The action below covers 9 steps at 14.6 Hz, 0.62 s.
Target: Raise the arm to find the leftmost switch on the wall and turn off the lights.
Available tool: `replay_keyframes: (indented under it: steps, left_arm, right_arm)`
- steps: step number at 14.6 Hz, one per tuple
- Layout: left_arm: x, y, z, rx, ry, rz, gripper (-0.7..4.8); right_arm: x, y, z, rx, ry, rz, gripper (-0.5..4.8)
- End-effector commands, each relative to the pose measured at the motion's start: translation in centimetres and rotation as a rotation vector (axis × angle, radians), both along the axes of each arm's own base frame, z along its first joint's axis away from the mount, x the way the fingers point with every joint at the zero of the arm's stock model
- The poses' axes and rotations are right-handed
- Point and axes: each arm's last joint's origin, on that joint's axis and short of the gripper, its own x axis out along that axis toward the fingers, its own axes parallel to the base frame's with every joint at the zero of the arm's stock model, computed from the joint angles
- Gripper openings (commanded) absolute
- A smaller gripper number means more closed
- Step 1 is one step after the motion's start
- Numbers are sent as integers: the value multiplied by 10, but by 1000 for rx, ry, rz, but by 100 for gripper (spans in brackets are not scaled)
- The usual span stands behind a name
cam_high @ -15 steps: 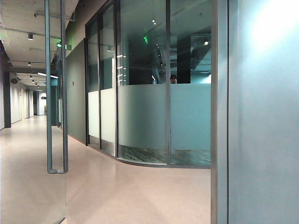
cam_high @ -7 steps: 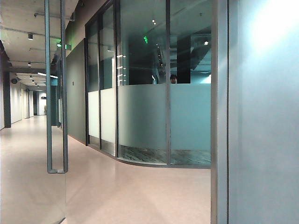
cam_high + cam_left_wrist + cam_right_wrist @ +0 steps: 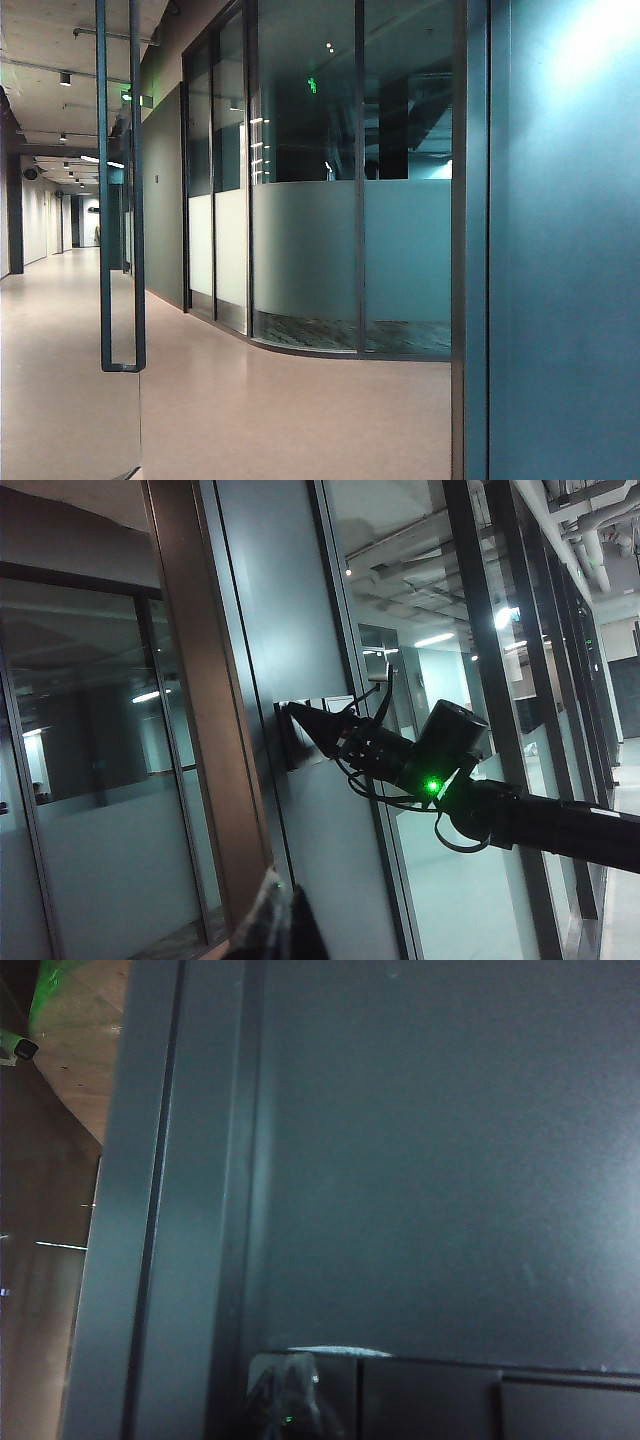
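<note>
The exterior view shows neither arm nor the switch panel, only a corridor floor (image 3: 250,400), a glass partition (image 3: 310,200) and a dim grey wall (image 3: 570,300).

In the left wrist view the right tool (image 3: 297,713) reaches up with its dark pointed tip touching the switch panel (image 3: 320,725) on the wall; its fingers look pressed together into one point and hold nothing. The tip sits at the panel's near end, by the metal frame, but the separate rockers are too small and dark to tell which one it meets. The left tool (image 3: 275,920) is cut off at the frame edge, a blurred dark shape below the panel; how far its fingers are apart cannot be told.

The right wrist view is murky: the tool tip (image 3: 287,1400) lies against the end switch (image 3: 300,1375), with further rockers alongside.
</note>
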Motion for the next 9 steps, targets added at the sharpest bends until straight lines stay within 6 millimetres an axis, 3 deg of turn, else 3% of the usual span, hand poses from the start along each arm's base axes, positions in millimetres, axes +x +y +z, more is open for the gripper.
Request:
replay_keyframes:
  steps: [1,5,9]
  left_arm:
    - [-3,0,2,1,-13,-7,-5]
    - [-2,0,2,-7,-16,5,-5]
    - [-2,2,3,-30,-15,28,-5]
  right_arm:
    - [-9,1,7,0,6,56,-1]
    - [-48,1,32,7,-33,72,-1]
    - [-105,0,51,0,95,43,-1]
